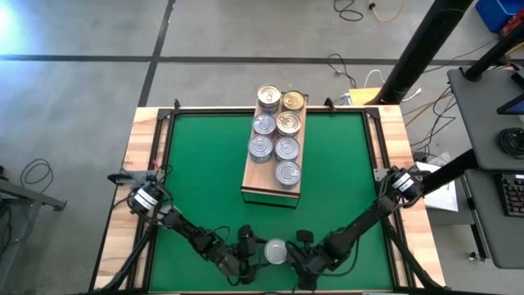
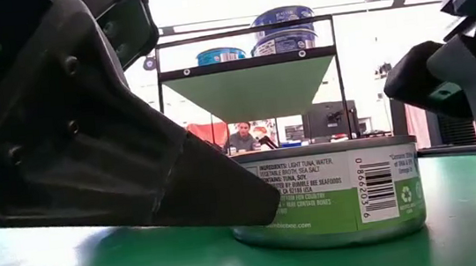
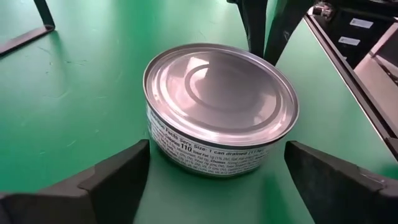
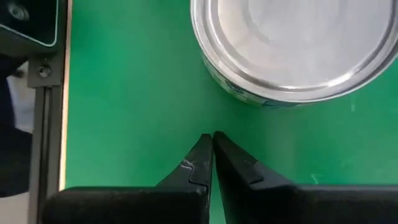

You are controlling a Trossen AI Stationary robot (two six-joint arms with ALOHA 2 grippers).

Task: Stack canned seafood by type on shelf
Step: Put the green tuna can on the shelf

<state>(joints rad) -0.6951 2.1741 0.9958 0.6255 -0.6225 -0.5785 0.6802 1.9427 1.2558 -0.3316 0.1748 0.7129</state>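
Observation:
One silver-topped tin (image 1: pixel 276 251) with a green and white label (image 2: pixel 333 189) stands upright on the green mat near the table's near edge. My left gripper (image 3: pixel 217 149) is open just left of it; its fingers (image 3: pixel 118 180) stand on either side of the tin's near wall with green mat showing in the gaps. My right gripper (image 4: pixel 211 140) is shut, low over the mat just right of the tin (image 4: pixel 292 50), apart from it. The shelf (image 1: pixel 272 184) stands in the table's far middle and carries several tins, most silver-topped (image 1: pixel 260 148), two gold-topped (image 1: pixel 287 123).
In the low view the shelf (image 2: pixel 248 61) is a raised platform on thin legs, with blue tins (image 2: pixel 284 22) on top. Pale wooden table frame (image 1: pixel 139 135) surrounds the green mat. Open mat lies left and right of the shelf. A person (image 2: pixel 243 137) sits in the room behind.

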